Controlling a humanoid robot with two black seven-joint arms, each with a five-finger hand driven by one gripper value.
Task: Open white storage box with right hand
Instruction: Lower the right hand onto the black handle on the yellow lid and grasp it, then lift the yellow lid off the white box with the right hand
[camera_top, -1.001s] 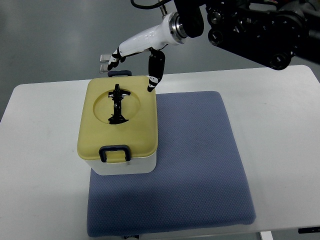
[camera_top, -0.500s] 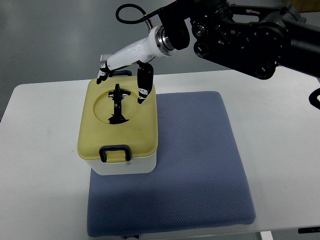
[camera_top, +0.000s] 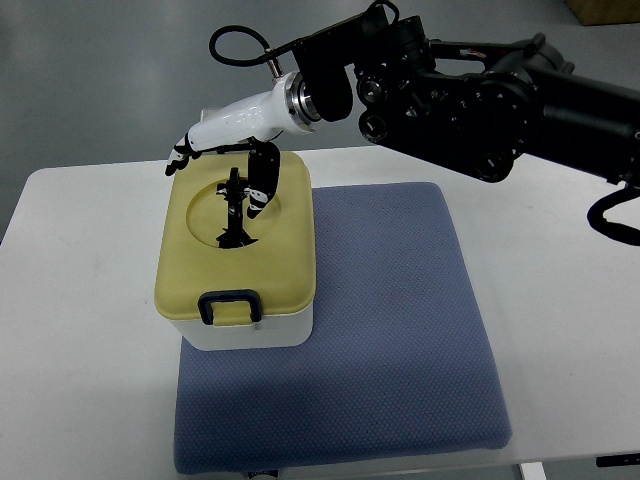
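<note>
Storage box on mat's left side, mat on table, right hand above lid

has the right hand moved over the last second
Yes. The right hand has moved toward the picture's left, from beyond the far right corner of the storage box to over its yellow lid, thumb beside the black handle.

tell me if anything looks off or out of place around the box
Nothing stands out. The white storage box sits square on the blue mat, its yellow lid shut and front latch down. The right hand hovers over the lid, fingers spread.
</note>
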